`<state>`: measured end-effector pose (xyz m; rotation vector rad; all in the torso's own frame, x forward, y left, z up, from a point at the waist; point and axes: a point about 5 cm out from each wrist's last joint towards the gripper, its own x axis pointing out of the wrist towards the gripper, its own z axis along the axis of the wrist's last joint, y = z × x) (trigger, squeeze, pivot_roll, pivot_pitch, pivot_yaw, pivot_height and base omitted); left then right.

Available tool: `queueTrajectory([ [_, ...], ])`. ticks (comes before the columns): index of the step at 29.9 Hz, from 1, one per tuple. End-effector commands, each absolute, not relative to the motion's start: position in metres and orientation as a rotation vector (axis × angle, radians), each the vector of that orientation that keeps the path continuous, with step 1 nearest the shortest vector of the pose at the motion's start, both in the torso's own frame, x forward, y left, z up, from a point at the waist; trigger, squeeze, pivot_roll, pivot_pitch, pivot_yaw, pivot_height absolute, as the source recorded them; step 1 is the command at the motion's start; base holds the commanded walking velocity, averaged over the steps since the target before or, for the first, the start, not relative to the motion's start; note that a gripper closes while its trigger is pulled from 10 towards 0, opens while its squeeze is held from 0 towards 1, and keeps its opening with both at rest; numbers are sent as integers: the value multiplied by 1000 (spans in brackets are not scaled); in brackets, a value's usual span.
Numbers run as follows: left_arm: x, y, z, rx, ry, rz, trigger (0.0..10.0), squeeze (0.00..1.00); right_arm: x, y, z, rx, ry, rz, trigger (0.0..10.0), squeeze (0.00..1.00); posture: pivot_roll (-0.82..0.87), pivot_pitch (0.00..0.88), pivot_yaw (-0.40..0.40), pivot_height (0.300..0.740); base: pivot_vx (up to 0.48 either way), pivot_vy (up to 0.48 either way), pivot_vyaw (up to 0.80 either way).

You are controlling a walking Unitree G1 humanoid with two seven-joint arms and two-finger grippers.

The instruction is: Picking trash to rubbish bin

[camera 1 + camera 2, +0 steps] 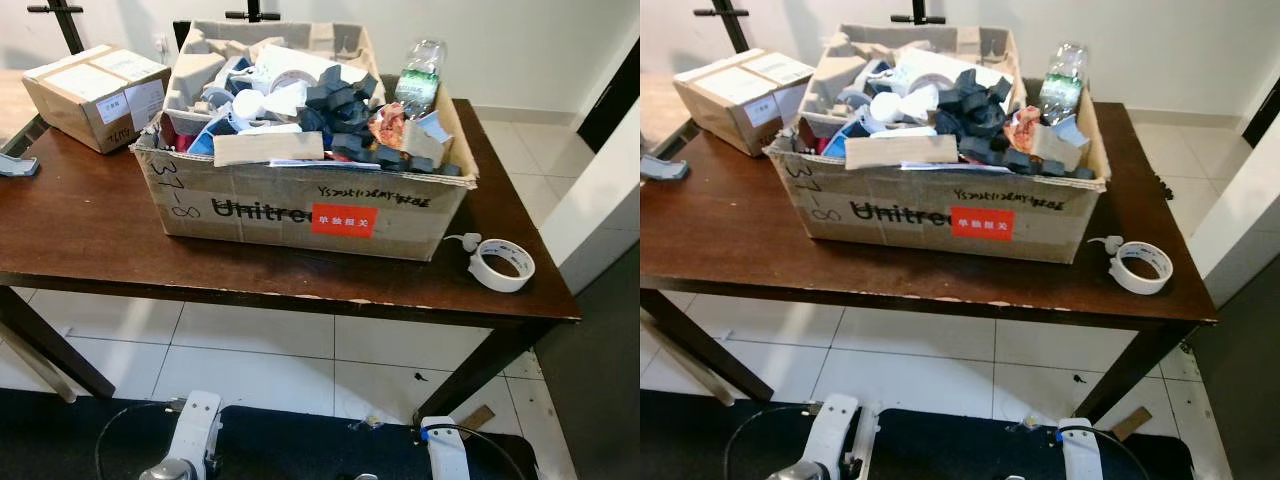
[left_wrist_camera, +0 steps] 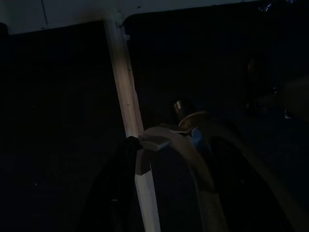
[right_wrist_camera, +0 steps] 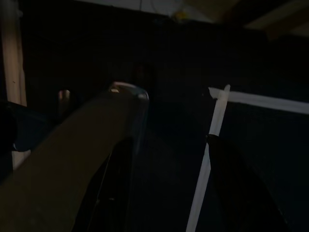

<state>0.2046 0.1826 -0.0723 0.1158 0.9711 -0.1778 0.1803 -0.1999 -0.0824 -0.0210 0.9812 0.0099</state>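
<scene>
Trash-filled box (image 1: 300, 205) on table (image 1: 90, 240); both pincers' state can't tell, views dark.

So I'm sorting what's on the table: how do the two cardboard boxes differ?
The big cardboard box is open and heaped with scraps and a plastic bottle; the small cardboard box is taped shut. The big one bears black lettering and a red sticker, the small one white labels. Both stand on the wooden table.
</scene>
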Motion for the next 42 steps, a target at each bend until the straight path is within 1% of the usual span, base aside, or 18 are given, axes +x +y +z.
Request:
queueTrajectory([
  [1,199,186,-75,135,985,-185,10000,0,175,-199,-85,-18,999,10,10000,0,43,112,-12,740,0,0,0],
  [4,202,186,-73,156,970,-199,10000,0,178,-199,-84,-26,985,14,10000,0,40,115,-12,740,0,0,0],
  [8,232,180,-47,206,734,-340,10000,0,201,-202,-67,-41,845,111,10000,0,37,122,-4,740,0,0,0],
  [12,237,182,-40,210,693,-352,10000,0,204,-204,-64,-39,829,138,10000,0,33,123,-2,740,0,0,0],
  [14,245,189,-16,200,556,-388,10000,0,214,-213,-44,-87,718,268,10000,0,34,130,2,740,0,0,0],
  [15,245,189,-16,200,556,-388,10000,0,214,-213,-44,-87,718,268,10000,0,34,130,2,740,0,0,0],
  [16,249,193,17,194,395,-420,10000,0,219,-217,-17,-68,595,409,10000,0,34,133,3,740,0,0,0],
  [18,249,193,17,194,395,-420,10000,0,219,-217,-17,-68,595,409,10000,0,34,133,3,740,0,0,0],
  [20,243,188,44,181,292,-504,10000,0,216,-212,13,-25,513,575,10000,0,43,136,2,740,0,0,0],
  [23,237,182,54,174,269,-568,10000,0,215,-208,28,-6,481,660,10000,0,44,136,1,740,0,0,0],
  [26,224,166,84,145,201,-748,10000,0,219,-193,85,104,334,863,10000,0,49,135,1,740,0,0,0],
  [27,224,166,84,145,201,-748,10000,0,219,-193,85,104,334,863,10000,0,49,135,1,740,0,0,0],
  [28,223,163,91,142,181,-782,10000,0,220,-189,100,134,289,904,10000,0,50,136,1,740,0,0,0],
  [29,223,163,91,142,181,-782,10000,0,220,-189,100,134,289,904,10000,0,50,136,1,740,0,0,0],
  [30,225,159,101,137,148,-805,10000,0,226,-186,117,161,225,918,10000,0,51,134,1,740,0,0,0],
  [34,254,149,156,188,-74,-783,10000,0,264,-189,176,187,-50,793,10000,0,55,131,4,740,0,0,0],
  [38,264,148,170,217,-137,-749,10000,0,273,-190,191,199,-111,755,10000,0,55,131,4,740,0,0,0],
  [42,288,147,194,323,-253,-663,10000,0,291,-193,221,180,-195,632,10000,0,56,130,7,740,0,0,0],
])
